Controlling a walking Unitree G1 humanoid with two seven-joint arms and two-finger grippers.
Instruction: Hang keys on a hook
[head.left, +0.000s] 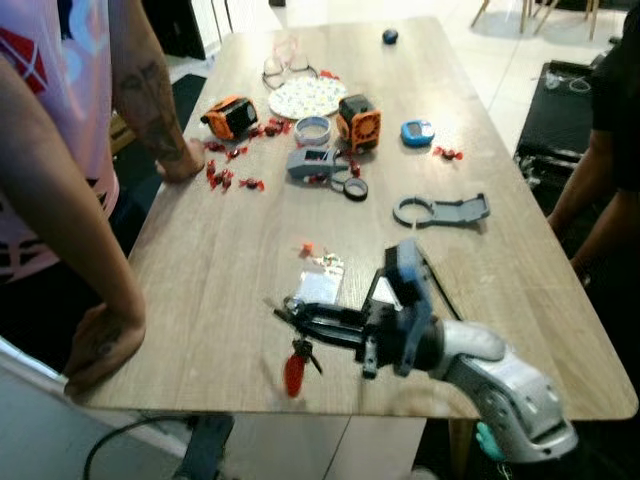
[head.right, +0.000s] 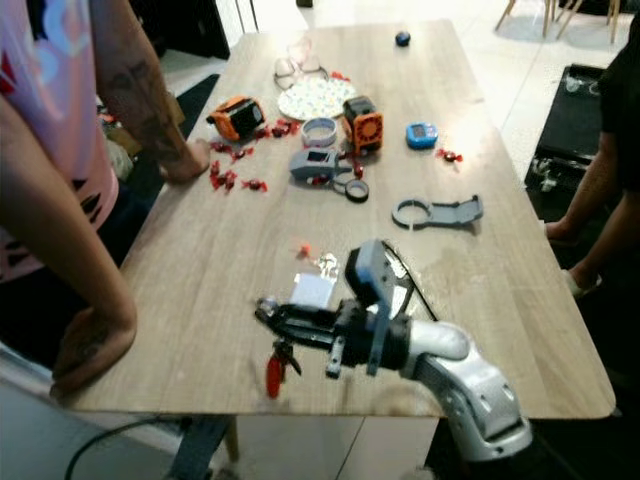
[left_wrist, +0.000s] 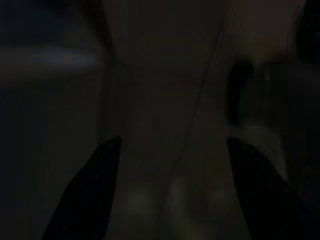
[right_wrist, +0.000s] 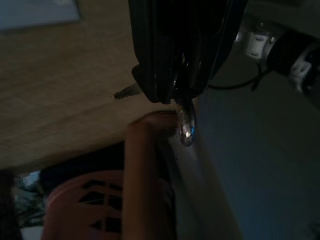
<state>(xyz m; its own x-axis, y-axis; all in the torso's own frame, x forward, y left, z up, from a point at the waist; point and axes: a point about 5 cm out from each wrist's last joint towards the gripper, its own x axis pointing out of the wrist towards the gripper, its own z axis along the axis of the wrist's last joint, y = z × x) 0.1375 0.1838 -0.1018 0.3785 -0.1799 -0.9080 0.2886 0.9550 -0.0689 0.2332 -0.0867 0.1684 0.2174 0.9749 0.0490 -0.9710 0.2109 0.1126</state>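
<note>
**Right claw clamped on keys above near counter edge**

Right claw: black fingers pressed together on the keys, at the end of the silver right arm, which reaches across the near part of the counter. In the right wrist view the closed fingertips grip a metal ring.

Landmark: wooden counter. All places below are given against it.

1. Person in pink top, standing at the counter's left side; one hand rests on its left edge, the other hand near its front left corner.
2. Second person, dark sleeve and forearm, at the counter's right side.
3. Grey bracket with a ring end, flat on the counter, right of centre.
4. Patterned plate, toward the counter's far end.
5. Two orange-and-black devices, one on each side of the plate.
6. Grey device, mid-counter, nearer than the plate.
7. White card, on the counter just behind the claw.
8. Keys, with a red fob, hanging from the claw over the counter's near edge.
9. Small red pieces, scattered on the counter's left half.

Left claw: very dark; two fingers spread well apart, holding nothing.
</note>
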